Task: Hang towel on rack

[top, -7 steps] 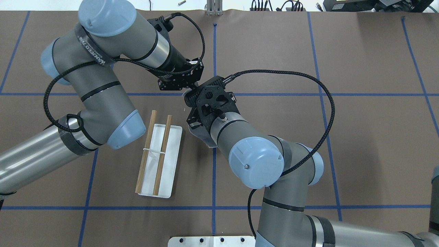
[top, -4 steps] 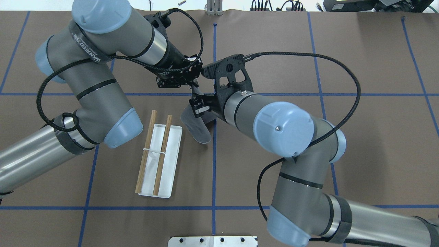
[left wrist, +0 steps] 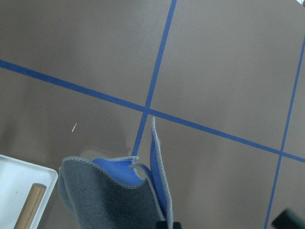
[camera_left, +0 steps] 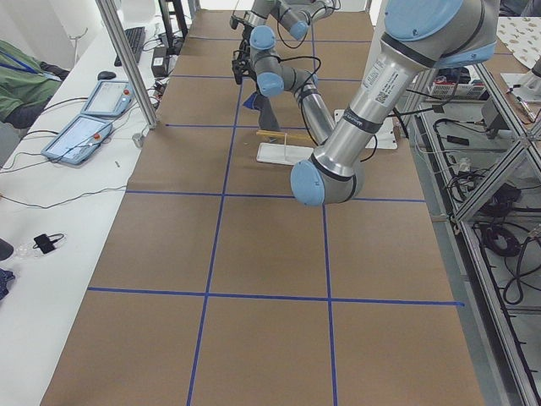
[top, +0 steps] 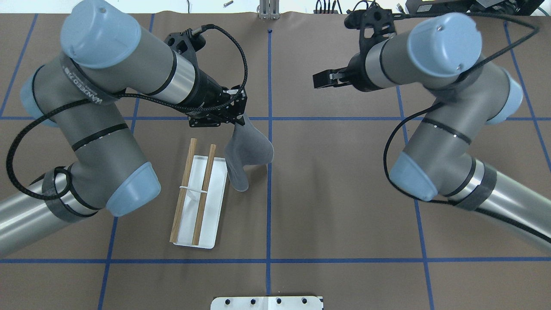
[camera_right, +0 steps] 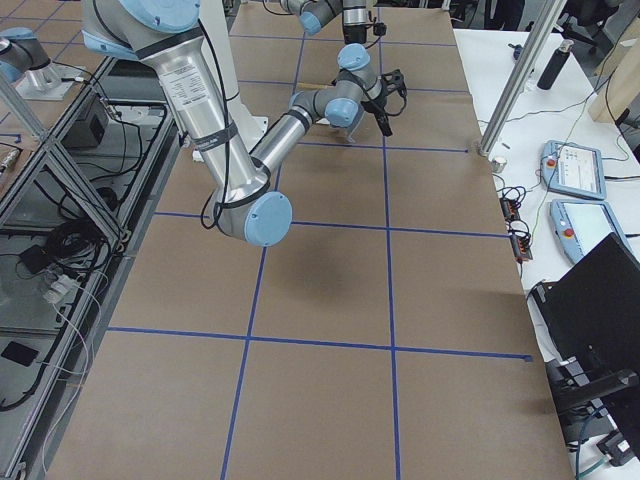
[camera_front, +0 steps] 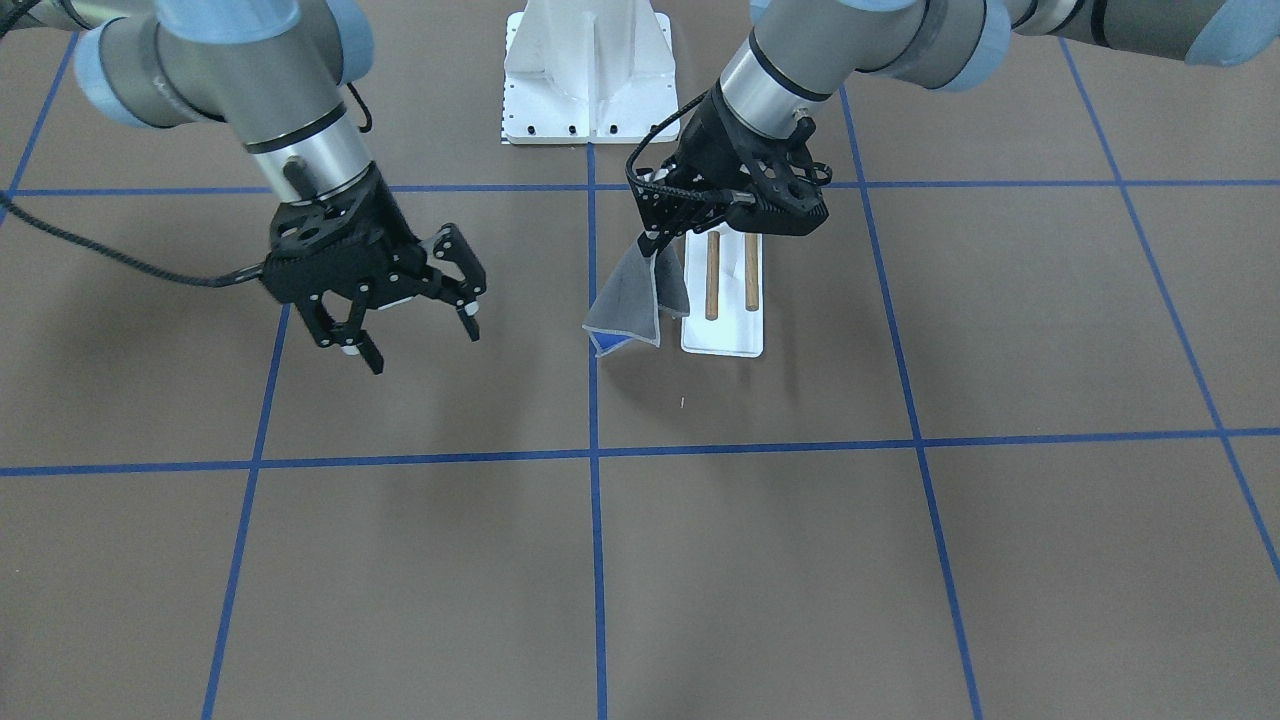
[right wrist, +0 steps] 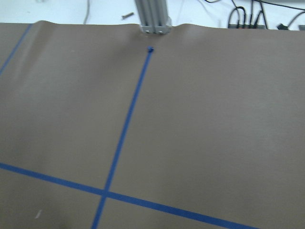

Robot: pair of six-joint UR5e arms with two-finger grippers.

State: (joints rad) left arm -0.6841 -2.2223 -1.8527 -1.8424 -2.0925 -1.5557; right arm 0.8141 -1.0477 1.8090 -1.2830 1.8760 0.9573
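Note:
The towel (top: 249, 148) is a dark grey cloth with pale edging and a blue reverse. It hangs from my left gripper (top: 239, 122), which is shut on its top corner just beyond the rack's far end. In the front view the towel (camera_front: 628, 300) droops beside the rack and the left gripper (camera_front: 652, 243) pinches it. The left wrist view shows the towel's (left wrist: 107, 198) folded lower part. The rack (top: 217, 206) is a white tray with two wooden rods (top: 203, 196) above it. My right gripper (camera_front: 423, 348) is open, empty and far off to the right (top: 319, 80).
A white base plate (camera_front: 585, 70) sits at the robot's side of the table, also in the overhead view (top: 267, 302). An aluminium post (top: 267, 10) stands at the far table edge. Blue tape lines cross the brown table cover.
My right gripper has left the towel and swung away right and toward the far edge, now open. My left gripper keeps the towel, which now hangs freely.

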